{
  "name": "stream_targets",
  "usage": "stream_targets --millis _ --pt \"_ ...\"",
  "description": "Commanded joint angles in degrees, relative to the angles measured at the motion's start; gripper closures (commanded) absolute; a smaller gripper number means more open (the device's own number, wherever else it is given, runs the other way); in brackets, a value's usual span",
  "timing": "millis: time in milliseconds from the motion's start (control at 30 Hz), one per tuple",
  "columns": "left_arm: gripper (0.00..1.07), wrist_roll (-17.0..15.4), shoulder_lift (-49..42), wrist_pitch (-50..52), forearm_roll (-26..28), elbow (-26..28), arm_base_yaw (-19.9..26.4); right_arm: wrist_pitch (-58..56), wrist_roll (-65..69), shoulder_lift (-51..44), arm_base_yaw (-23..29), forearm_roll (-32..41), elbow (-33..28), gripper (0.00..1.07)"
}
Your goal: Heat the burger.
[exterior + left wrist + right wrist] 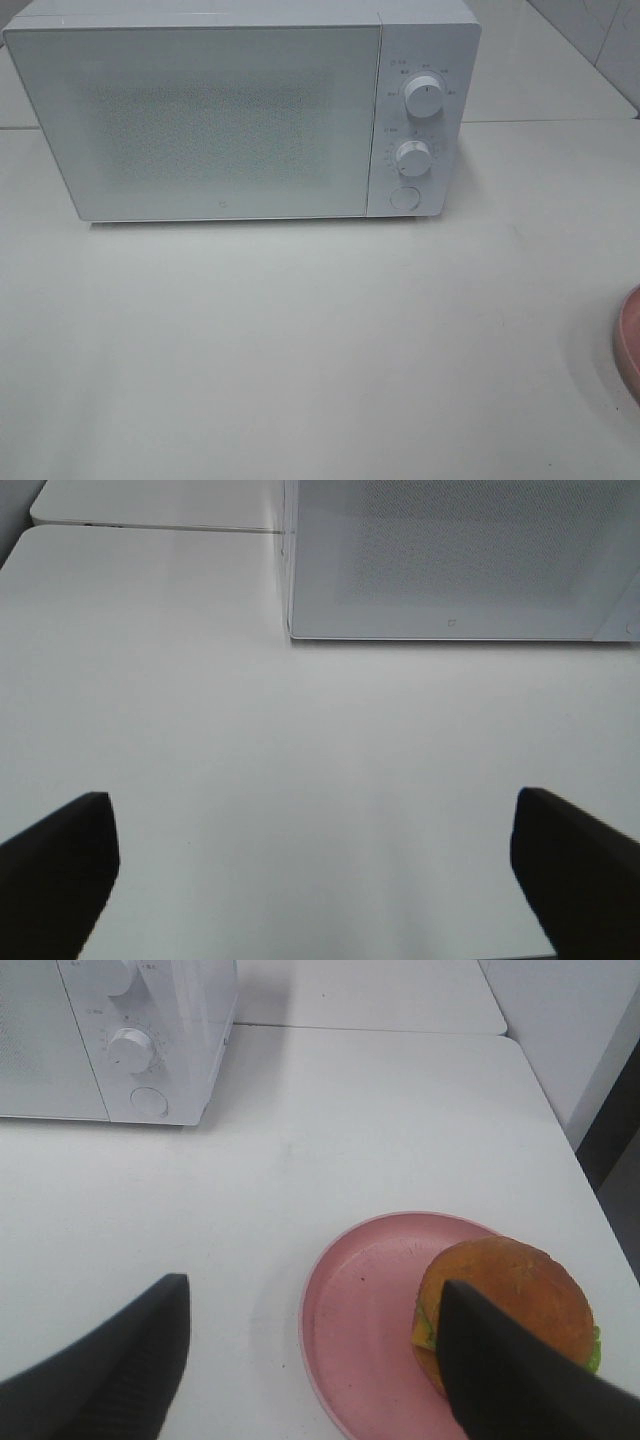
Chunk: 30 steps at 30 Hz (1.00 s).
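Your burger (505,1305) sits on the pink plate (360,1330); your left claw (315,865) and right claw (310,1360) are both spread apart.

**Open counter in front, microwave at the back**

The microwave (230,115) stood shut along the far side of the counter (300,340), its door closed flat. Bare counter stretched wide before it. At the right edge lay the pink plate (365,1310) with the burger (510,1305) on it, well apart from the microwave. The right end effector (310,1360) hung spread above the plate's near side.
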State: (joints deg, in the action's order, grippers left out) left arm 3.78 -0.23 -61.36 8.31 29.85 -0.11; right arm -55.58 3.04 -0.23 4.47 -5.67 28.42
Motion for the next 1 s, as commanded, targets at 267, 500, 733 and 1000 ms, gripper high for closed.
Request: stream_targets --millis 267,500,733,1000 --pt "0.07 -0.3 -1.5 -0.1 0.0 -0.2 5.6 0.6 -0.4 -1.4 -0.3 0.2 -0.2 0.41" --pt "0.07 -0.3 -1.5 -0.1 0.0 -0.2 5.6 0.6 -0.4 -1.4 -0.3 0.2 -0.2 0.41" --pt "0.07 -0.3 -1.5 -0.1 0.0 -0.2 5.6 0.6 -0.4 -1.4 -0.3 0.2 -0.2 0.41" --pt "0.07 -0.3 -1.5 -0.1 0.0 -0.2 5.6 0.6 -0.4 -1.4 -0.3 0.2 -0.2 0.41"
